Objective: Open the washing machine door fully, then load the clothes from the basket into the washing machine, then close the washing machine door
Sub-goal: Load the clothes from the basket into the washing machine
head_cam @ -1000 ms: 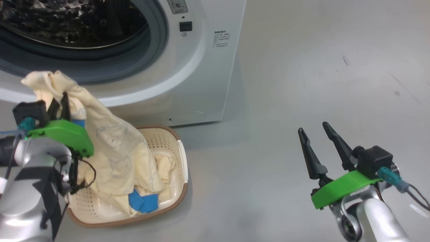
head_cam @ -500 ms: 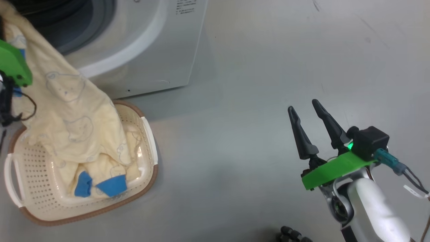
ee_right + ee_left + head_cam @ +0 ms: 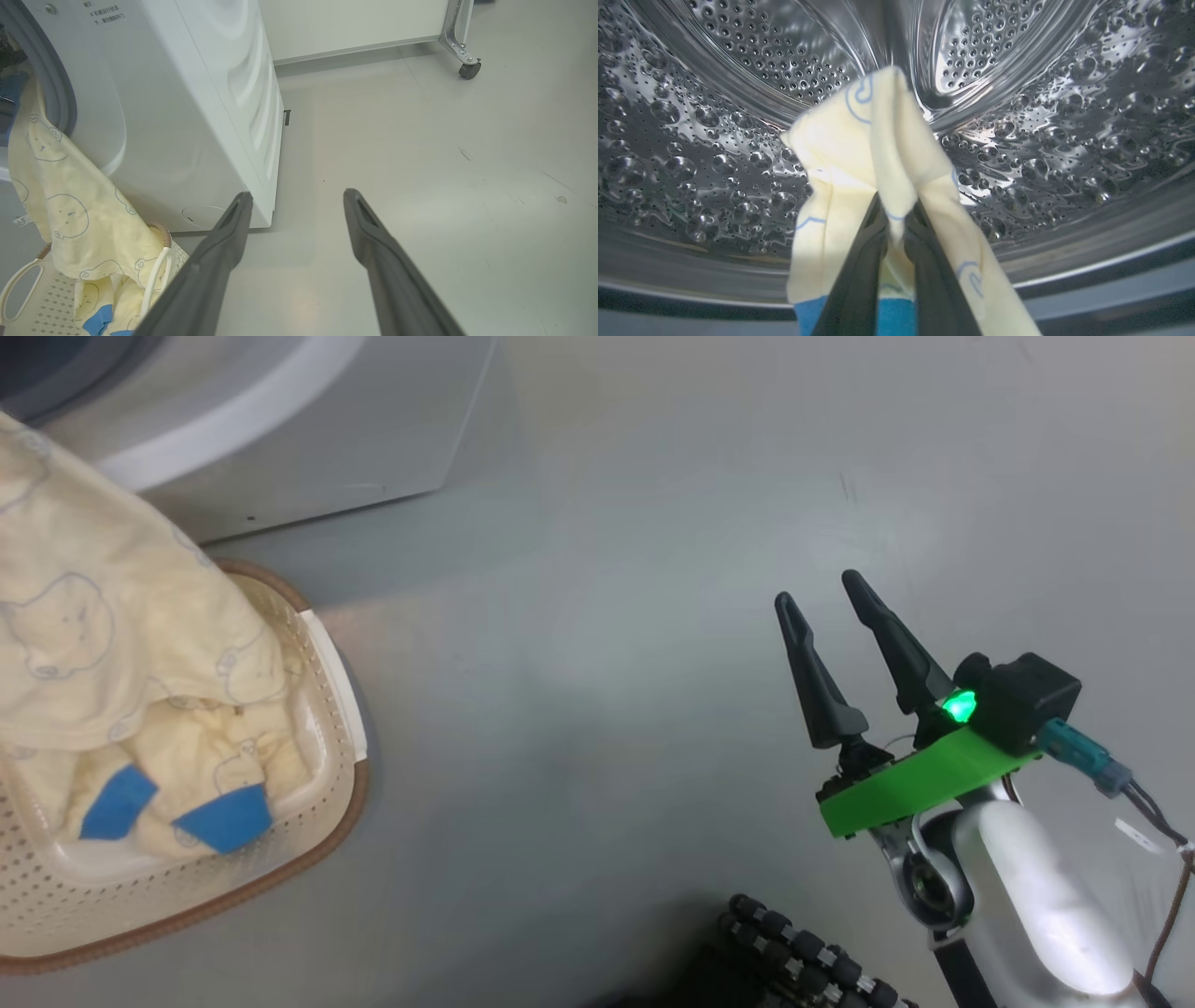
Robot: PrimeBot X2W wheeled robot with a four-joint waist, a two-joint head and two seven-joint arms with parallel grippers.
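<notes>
Where the left gripper (image 3: 896,212) reaches into the washing machine (image 3: 187,116), its two dark fingers are pinched shut on a soft cream-yellow garment (image 3: 873,140) with thin blue line prints and a bright blue band. The cloth folds up over the fingertips in front of the steel drum (image 3: 738,70), whose shiny wall is dimpled and dotted with holes. This garment trails from the grey rubber gasket (image 3: 67,93) down into the basket (image 3: 336,821), a cream plastic tub with perforated sides, a brown woven-look rim and white loop handles, which stands on the floor (image 3: 607,569) just beside the machine's smooth white front. More bear-print clothes (image 3: 215,765) with blue cuffs lie crumpled inside it. The right gripper (image 3: 818,590) hangs well apart over the glossy grey floor, its long tapered fingers spread wide and holding nothing
</notes>
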